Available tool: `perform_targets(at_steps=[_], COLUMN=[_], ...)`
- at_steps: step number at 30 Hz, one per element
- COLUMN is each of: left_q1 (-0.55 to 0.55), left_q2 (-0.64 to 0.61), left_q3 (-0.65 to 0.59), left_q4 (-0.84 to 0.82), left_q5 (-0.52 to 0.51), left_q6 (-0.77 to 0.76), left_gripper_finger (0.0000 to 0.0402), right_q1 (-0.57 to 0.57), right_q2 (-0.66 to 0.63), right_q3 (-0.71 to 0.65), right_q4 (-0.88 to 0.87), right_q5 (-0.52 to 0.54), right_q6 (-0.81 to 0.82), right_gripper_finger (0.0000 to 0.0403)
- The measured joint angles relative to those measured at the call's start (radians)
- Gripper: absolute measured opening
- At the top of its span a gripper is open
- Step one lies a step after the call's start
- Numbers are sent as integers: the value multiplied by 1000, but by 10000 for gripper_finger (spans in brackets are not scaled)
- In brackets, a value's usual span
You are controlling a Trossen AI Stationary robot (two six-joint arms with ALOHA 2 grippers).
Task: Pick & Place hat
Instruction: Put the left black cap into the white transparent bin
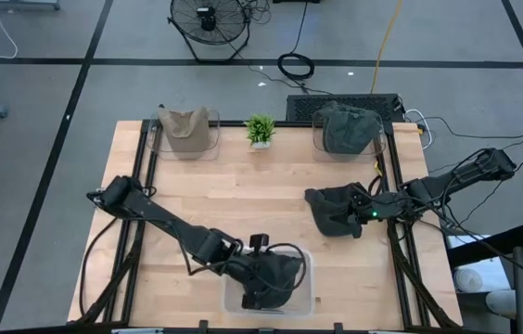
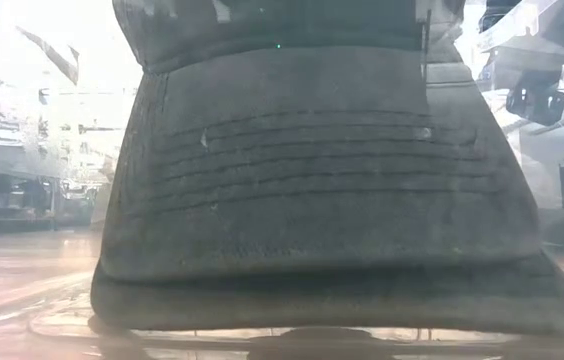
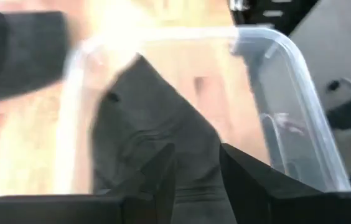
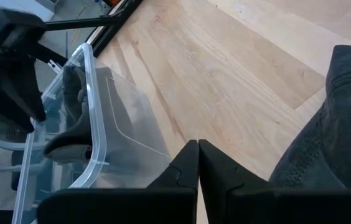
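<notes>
Wooden worktop [image 1: 243,186] carries a clear bin [image 1: 305,299] at its near edge; left claw [image 3: 197,171], fingers apart, hangs above a dark hat [image 3: 144,134] inside it. Right claw [image 4: 198,155], pressed together, hovers beside another dark hat [image 1: 331,209].

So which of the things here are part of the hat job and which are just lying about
Job:
- dark hat in clear bin, left gripper over it
- dark hat beside shut right gripper
- tan hat and grey-green hat, far edge

Lying about:
- small green plant
- floor fan
</notes>
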Motion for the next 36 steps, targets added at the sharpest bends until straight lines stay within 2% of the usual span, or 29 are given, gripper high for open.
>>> perform_targets(at_steps=[4, 8, 16, 22, 27, 32, 36], left_q1=[8, 26, 19, 15, 26, 58, 82], left_q2=[2, 46, 107, 131, 137, 70, 41], left_q3=[-1, -1, 0, -2, 0, -3, 0], left_q4=[-8, 24, 49, 50, 44, 42, 45], left_q5=[-67, -29, -17, -1, 7, 12, 9], left_q6=[-3, -12, -22, -15, -11, -51, -52], left_gripper_finger=[131, 131, 131, 131, 131, 131, 131], right_q1=[0, 0, 0, 0, 0, 0, 0], right_q2=[0, 0, 0, 0, 0, 0, 4], right_q3=[0, 0, 1, 1, 1, 1, 1], right_q4=[0, 1, 8, 30, 68, 142, 125], right_q5=[12, 48, 51, 50, 65, 119, 153], right_q6=[0, 7, 10, 110, -23, -56, -81], right_gripper_finger=[0, 0, 0, 0, 0, 0, 5])
